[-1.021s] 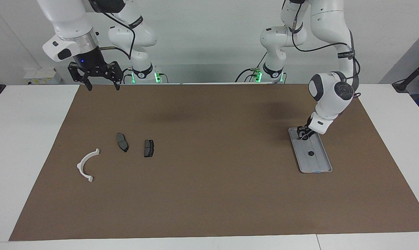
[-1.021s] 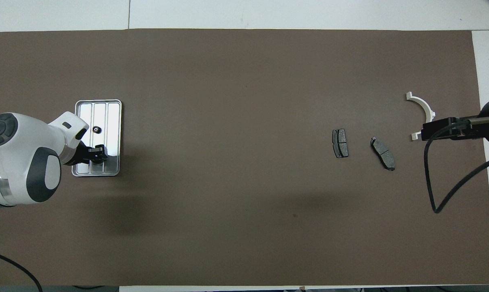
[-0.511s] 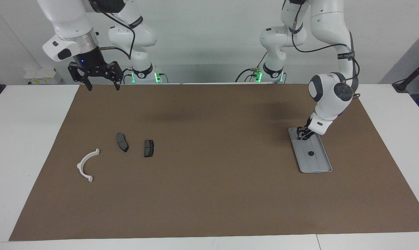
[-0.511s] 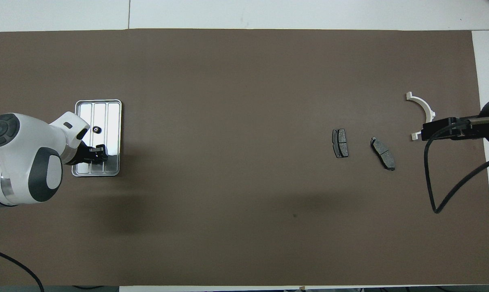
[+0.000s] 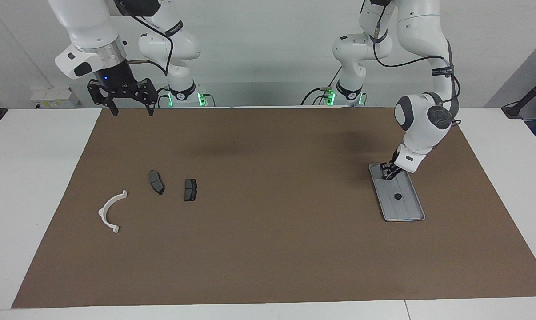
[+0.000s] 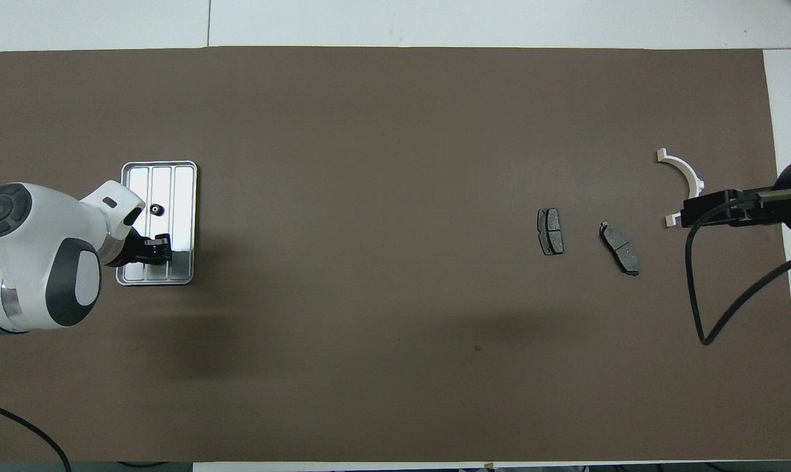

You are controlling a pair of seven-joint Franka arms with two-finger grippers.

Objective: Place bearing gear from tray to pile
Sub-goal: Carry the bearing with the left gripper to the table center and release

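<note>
I see the left gripper (image 5: pixel 387 174) has closed its fingers more, low over the tray (image 5: pixel 410 209) end nearest the robots.

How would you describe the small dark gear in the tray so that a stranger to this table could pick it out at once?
Start at the silver ridged tray on the brown mat, toward the left arm's end of the table. Near the tray's middle lies the bearing gear, farther from the robots than the left gripper working over the tray. It is the only small, round, black loose part there.
</note>
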